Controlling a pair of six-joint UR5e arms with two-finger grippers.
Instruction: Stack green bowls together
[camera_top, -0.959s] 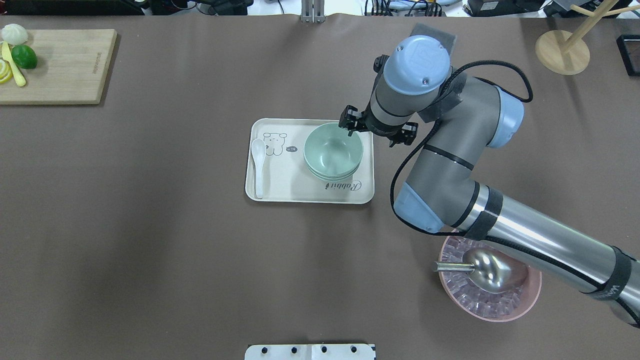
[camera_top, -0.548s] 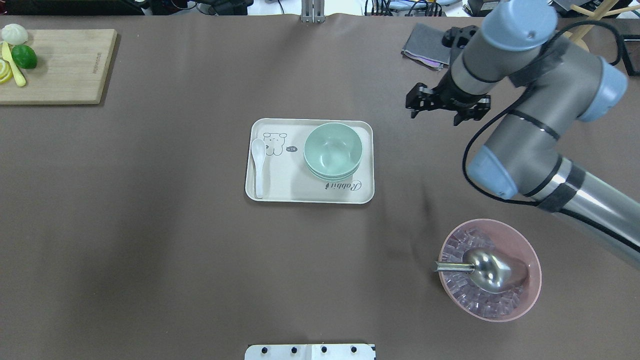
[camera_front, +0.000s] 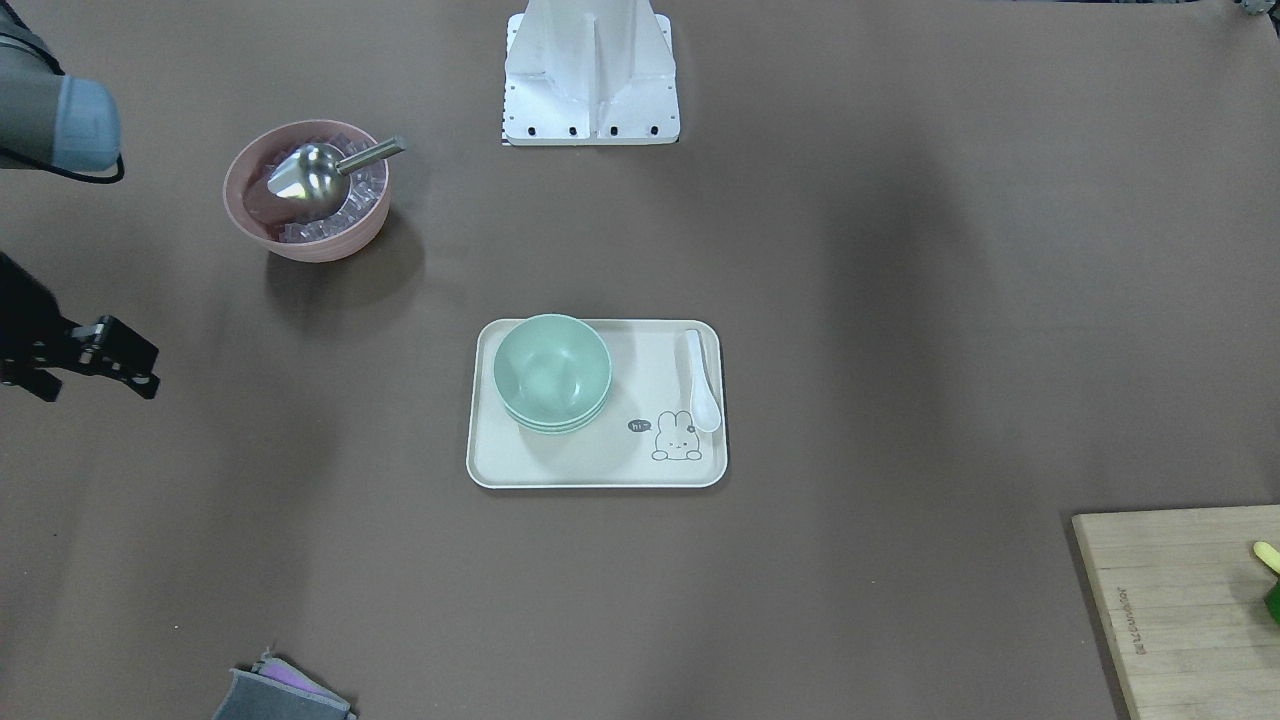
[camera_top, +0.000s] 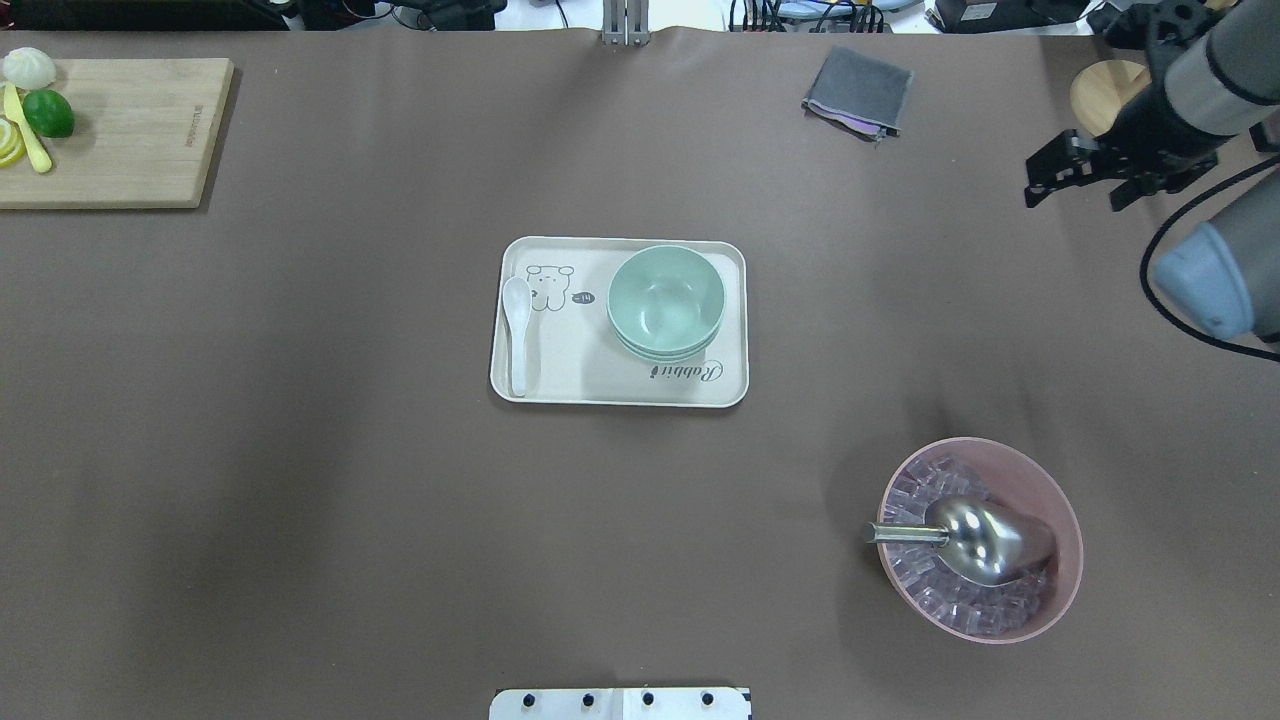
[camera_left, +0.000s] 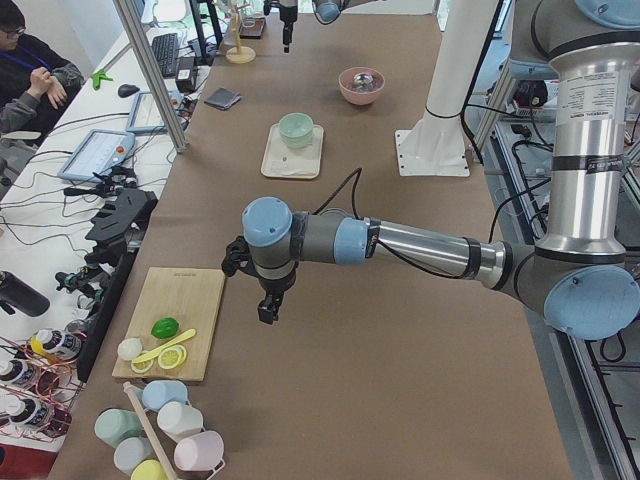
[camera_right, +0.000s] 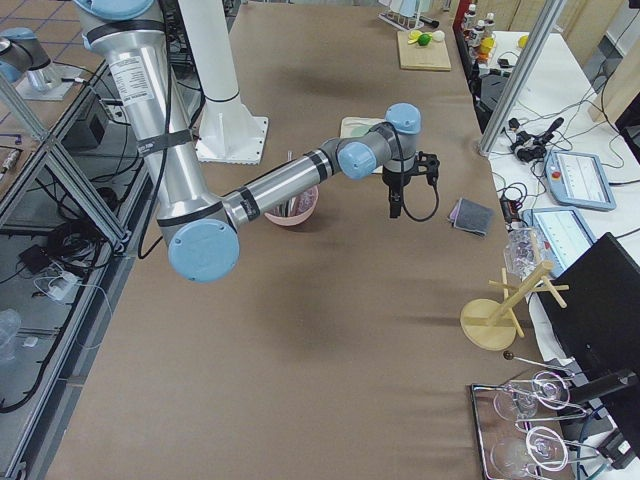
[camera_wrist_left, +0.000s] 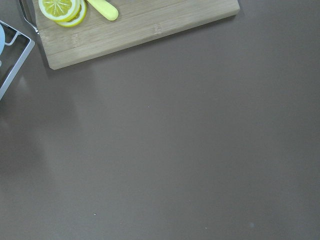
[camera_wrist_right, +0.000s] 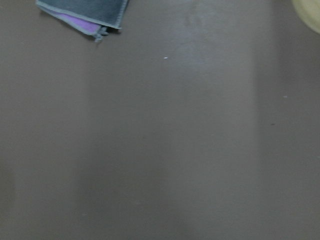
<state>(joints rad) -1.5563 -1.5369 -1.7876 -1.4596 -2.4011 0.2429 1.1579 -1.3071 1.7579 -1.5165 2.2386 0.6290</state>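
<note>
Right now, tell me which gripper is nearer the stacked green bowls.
Right. The right gripper hovers right of the green bowls, past the tray; the left gripper hangs by the cutting board, far off to their left.

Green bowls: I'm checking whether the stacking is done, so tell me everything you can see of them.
The pale mint-green, round, deep bowls look matte, plain and unmarked. They sit nested in one upright stack, openings up. Three stepped rims show, and the top bowl is empty. The stack stands on the cream rectangular tray, at the end away from the white spoon, which lies apart from it. Only the tray touches the stack.
</note>
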